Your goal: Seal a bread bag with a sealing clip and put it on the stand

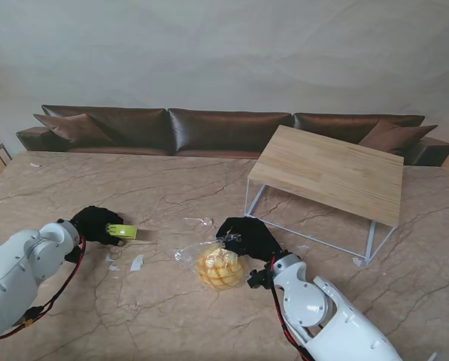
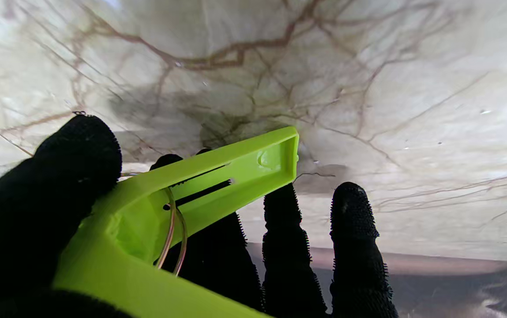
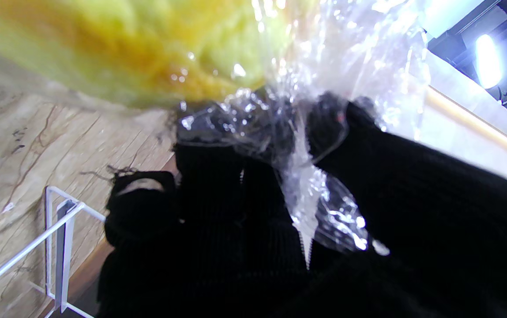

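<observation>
A clear bread bag (image 1: pixel 218 265) with a yellow bun inside lies on the marble table near its middle. My right hand (image 1: pixel 248 237) in a black glove is shut on the bag's gathered neck; the right wrist view shows crinkled plastic (image 3: pixel 310 194) pinched between the fingers, the bun (image 3: pixel 138 48) beyond. My left hand (image 1: pixel 96 223) sits to the left, part open around a lime-green sealing clip (image 1: pixel 122 231). In the left wrist view the clip (image 2: pixel 218 181) lies across the fingers with its wire spring showing, the thumb (image 2: pixel 59 176) beside it. The wooden-topped stand (image 1: pixel 329 171) with white wire legs is at the right, farther from me.
Small scraps of clear plastic (image 1: pixel 136 262) lie on the marble between the two hands, and another bit (image 1: pixel 199 221) lies just beyond the bag. A brown leather sofa (image 1: pixel 224 129) runs along the table's far edge. One white stand leg (image 3: pixel 61 247) appears near my right hand.
</observation>
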Motion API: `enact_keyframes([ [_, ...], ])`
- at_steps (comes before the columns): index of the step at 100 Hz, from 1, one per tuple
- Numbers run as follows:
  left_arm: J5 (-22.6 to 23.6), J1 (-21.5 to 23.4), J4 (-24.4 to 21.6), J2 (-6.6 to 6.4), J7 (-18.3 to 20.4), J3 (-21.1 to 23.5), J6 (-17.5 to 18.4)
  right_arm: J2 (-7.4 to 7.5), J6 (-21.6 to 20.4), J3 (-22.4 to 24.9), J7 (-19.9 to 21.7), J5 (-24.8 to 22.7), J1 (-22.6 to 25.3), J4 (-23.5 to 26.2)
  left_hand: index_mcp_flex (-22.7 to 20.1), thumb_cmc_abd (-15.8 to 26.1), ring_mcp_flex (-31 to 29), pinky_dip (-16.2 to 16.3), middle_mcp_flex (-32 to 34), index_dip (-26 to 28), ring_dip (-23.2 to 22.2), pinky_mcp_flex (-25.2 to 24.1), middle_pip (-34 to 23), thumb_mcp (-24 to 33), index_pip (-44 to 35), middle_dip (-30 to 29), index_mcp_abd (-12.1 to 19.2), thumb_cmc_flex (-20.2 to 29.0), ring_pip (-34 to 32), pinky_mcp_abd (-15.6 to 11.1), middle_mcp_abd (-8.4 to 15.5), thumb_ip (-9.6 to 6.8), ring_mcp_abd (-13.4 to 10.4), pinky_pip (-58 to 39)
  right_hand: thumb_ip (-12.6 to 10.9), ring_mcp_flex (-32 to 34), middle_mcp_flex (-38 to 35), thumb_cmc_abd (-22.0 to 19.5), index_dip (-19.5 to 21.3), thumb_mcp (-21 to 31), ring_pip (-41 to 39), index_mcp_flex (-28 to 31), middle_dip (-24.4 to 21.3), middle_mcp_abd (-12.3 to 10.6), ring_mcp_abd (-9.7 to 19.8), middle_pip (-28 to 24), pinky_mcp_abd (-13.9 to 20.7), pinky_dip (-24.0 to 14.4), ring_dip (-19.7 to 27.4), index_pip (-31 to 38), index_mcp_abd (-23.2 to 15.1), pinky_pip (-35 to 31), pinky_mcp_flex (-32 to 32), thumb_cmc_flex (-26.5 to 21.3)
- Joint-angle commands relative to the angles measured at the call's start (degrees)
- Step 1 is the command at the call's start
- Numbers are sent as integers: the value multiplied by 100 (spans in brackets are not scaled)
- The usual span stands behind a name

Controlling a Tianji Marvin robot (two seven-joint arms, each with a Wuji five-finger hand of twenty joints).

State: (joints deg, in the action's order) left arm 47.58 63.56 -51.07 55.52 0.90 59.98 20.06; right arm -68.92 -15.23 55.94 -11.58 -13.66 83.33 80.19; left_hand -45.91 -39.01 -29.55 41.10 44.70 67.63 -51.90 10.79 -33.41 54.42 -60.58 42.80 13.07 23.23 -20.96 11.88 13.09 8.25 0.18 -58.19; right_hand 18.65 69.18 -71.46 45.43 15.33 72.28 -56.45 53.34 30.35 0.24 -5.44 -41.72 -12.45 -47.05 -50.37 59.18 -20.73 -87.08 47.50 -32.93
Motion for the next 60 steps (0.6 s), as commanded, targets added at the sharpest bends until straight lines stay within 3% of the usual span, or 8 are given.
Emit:
enact_keyframes([
  [1,-79,329,555,164,363,-198,51,-29,-4,-13,-4,15,53,33,-1017,-146,-821,-49,-173,515,1040,-5,1007,241,-2474,-1363,211,41,-10,-99,-524,-111,406,102,-49,225,-142,-105,-80,181,-104,52,-29,6,-53,-171,36,32,-49,59,-126,-210,63,-19],
  [16,-466,26,1082,257,69,-698,229,-30,7,-28,6,31,51,28,-1440,-559,-1434,3,857,464,1061,265,567,609,-2868,-1436,69,401,-318,10,-268,-84,395,-99,-48,227,-145,-116,-91,176,-108,53,-33,3,-60,-176,31,36,-50,61,-121,-211,64,-15],
  [22,-648,-71,1254,300,37,-867,271,-31,14,-38,11,36,45,20,-1515,-1128,-1774,4,1820,359,930,338,938,364,-3007,-187,-73,1011,-558,44,-145,541,425,-192,-50,230,-144,-117,-93,178,-110,55,-35,-1,-54,-177,30,38,-49,65,-110,-211,63,-16],
  [25,-734,-117,1338,321,32,-953,288,-33,17,-43,15,47,42,17,-1535,-1256,-1925,8,2239,350,866,383,1234,239,-3042,339,-136,1220,-664,62,-89,594,433,-247,-50,230,-144,-113,-100,177,-110,48,-36,-1,-53,-177,30,39,-49,58,-116,-211,63,-16],
  [38,-1203,-372,1816,445,24,-1398,413,-36,18,-73,27,62,20,-2,-1583,-1420,-2656,97,2920,360,-33,633,78,282,-3076,1529,-166,1313,-1781,233,-83,623,688,-572,-49,230,-144,-114,-112,174,-111,54,-41,6,-55,-180,30,42,-48,64,-97,-212,63,-10],
  [50,-1515,-493,2131,561,-27,-1585,509,-39,10,-94,36,73,-5,-28,-1734,-1301,-3149,149,3106,708,-808,872,-1072,778,-3192,1660,-462,1314,-2474,455,-515,433,971,-857,-48,231,-141,-118,-128,173,-112,51,-44,6,-55,-181,33,45,-48,60,-85,-213,64,-5],
  [55,-1549,-468,2131,573,-10,-1526,497,-37,11,-100,55,80,-17,-35,-1743,-1110,-3317,209,3183,899,-1079,913,-1541,957,-3171,1722,-503,1255,-2756,566,-742,195,1104,-983,-49,233,-141,-121,-137,174,-114,48,-44,8,-55,-184,39,47,-48,57,-79,-212,68,-5],
  [60,-1514,-432,2112,574,-91,-1456,485,-35,15,-104,67,80,-27,-37,-1712,-795,-3545,296,3303,1026,-1354,1033,-2192,1136,-3105,1752,-391,1049,-3144,689,-791,-273,1178,-1160,-47,233,-141,-122,-154,169,-115,23,-45,2,-55,-186,42,49,-48,38,-84,-212,69,-2],
])
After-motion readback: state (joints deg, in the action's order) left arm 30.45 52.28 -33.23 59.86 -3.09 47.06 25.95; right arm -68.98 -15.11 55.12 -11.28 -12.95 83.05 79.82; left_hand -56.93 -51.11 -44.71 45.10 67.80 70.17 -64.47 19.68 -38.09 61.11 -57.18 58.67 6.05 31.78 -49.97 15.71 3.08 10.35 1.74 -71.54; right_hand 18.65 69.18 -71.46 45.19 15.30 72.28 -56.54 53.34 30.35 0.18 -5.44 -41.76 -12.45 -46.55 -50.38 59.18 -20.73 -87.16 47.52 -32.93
